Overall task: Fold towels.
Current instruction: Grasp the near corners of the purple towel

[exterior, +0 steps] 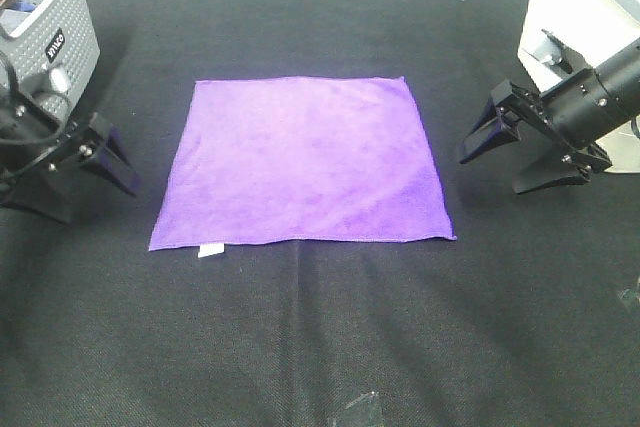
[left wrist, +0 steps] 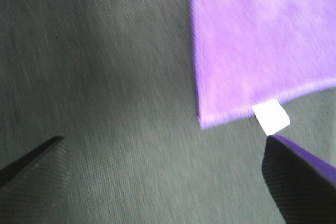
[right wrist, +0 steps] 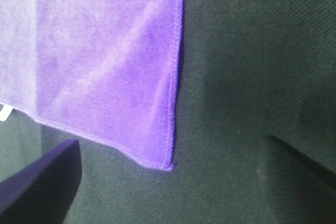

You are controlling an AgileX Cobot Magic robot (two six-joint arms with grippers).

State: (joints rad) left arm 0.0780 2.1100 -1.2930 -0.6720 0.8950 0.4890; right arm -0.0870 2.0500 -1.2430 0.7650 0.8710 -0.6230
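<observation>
Purple towel point(exterior: 300, 162) at the middle of the black tabletop point(exterior: 320, 347). Lies fully unfolded in one flat layer, roughly square, its edges about parallel to the tabletop's. Carries a small white tag point(exterior: 210, 250) at the near left corner, poking out past the hem onto the black surface.

Left end effector point(exterior: 98, 197) just beside the towel's left edge, near the tagged corner, apart from the fabric. Stands with fingers spread wide, nothing between them. In the left wrist view, spread end effector point(left wrist: 164, 139) over bare tabletop point(left wrist: 105, 77), with the towel point(left wrist: 262, 40) corner and tag point(left wrist: 271, 117) close to one purple-lined fingertip point(left wrist: 294, 177). Cannot tell there whether that tip touches the tag.

Right end effector point(exterior: 490, 175) beside the towel's right edge, apart from it, toward the near right corner. Gapes wide as well, empty. In the right wrist view, end effector point(right wrist: 172, 141) with fingers far apart, and the near right corner of the towel point(right wrist: 100, 56) showing between them.

Grey perforated basket point(exterior: 50, 7) at the far left of the tabletop, behind the left arm. White box-like object point(exterior: 590, 7) at the far right, behind the right arm.
</observation>
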